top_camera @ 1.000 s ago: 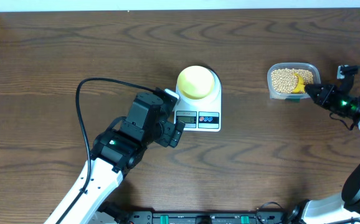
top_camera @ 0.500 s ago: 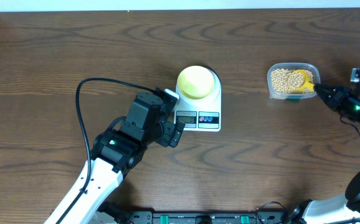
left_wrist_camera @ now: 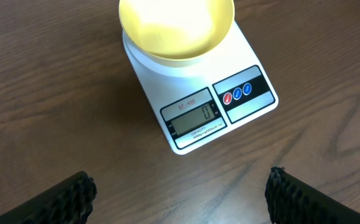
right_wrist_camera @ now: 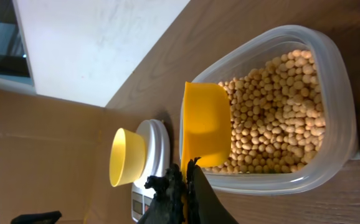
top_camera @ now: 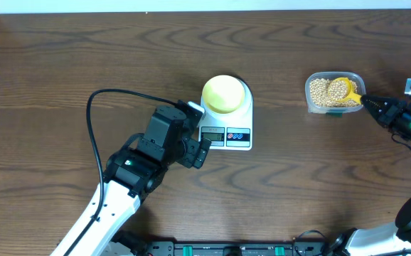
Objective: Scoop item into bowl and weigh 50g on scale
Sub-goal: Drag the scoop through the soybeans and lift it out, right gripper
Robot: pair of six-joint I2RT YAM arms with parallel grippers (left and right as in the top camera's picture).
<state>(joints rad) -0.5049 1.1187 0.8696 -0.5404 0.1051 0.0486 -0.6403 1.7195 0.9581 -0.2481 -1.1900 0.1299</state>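
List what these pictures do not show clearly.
- Scoop handle: right wrist view, hidden by the shut right hand.
- Bowl far rim: left wrist view, cut off by top edge.
- Scale display: overhead, too small to read.
- Left hand: left wrist view, only the tips show at bottom edge.

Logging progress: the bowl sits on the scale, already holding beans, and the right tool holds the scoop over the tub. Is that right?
Not quite: the bowl on the scale is empty, as the left wrist view shows. The beans are in the tub. The rest stands: the right tool holds the scoop over the tub.
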